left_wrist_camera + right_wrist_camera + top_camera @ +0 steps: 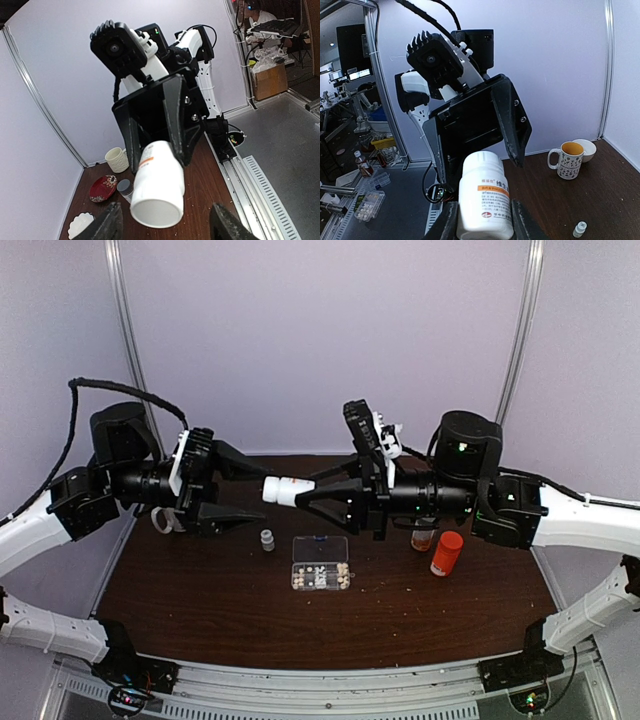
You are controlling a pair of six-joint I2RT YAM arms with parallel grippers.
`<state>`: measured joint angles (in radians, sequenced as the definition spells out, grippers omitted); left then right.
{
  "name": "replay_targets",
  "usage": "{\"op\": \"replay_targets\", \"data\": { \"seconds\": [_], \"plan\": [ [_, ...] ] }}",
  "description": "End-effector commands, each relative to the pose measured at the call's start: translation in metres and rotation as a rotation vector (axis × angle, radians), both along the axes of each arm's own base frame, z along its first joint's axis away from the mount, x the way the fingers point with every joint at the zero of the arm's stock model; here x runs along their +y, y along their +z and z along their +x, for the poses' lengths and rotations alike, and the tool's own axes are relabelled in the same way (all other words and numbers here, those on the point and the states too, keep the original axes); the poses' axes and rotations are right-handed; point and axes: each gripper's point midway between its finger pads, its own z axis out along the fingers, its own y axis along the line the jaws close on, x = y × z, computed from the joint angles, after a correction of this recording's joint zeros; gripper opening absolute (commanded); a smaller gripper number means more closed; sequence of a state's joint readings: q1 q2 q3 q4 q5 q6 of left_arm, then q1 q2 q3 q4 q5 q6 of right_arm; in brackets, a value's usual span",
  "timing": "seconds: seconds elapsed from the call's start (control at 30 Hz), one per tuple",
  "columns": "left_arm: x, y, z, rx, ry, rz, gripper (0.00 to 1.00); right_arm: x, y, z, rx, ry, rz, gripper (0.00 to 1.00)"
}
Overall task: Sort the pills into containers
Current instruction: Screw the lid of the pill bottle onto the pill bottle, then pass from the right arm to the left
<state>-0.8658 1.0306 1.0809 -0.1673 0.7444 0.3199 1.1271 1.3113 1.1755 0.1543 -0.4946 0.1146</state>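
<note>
Pinching white bottle [485, 200] at body with right jaws. Straddling cap end [157, 212] with left jaws spread, seemingly no contact. Smooth, rigid, light: grip cap rim. Below jaws: organizer box [320, 548] holding tiny, roll-prone pills [320, 577].

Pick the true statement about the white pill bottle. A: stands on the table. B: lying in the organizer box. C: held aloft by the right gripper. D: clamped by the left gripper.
C: the right gripper clamps the white pill bottle above the table; the left gripper stands open.
</note>
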Motion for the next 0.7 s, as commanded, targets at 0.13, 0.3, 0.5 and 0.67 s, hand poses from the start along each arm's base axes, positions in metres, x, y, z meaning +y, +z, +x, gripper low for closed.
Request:
{"op": "replay_targets", "data": {
  "seconds": [0.13,0.3,0.5,0.67],
  "plan": [
    [-0.0014,0.0108,-0.0038,-0.072,-0.029,-0.048,0.61,0.0003,0.0134,-0.0036,0.002,0.02,0.051,0.0],
    [-0.0015,0.0114,-0.003,-0.077,-0.026,-0.048,0.6,0.0026,0.0122,-0.0034,0.007,0.026,0.049,0.0],
    [-0.0018,0.0144,-0.0029,-0.092,-0.026,-0.059,0.61,0.0051,0.0115,-0.0032,0.01,0.03,0.047,0.0],
    [-0.0034,0.0152,-0.0024,-0.098,-0.029,-0.061,0.59,0.0067,0.0116,-0.0026,0.014,0.033,0.047,0.0]
  ]
}}
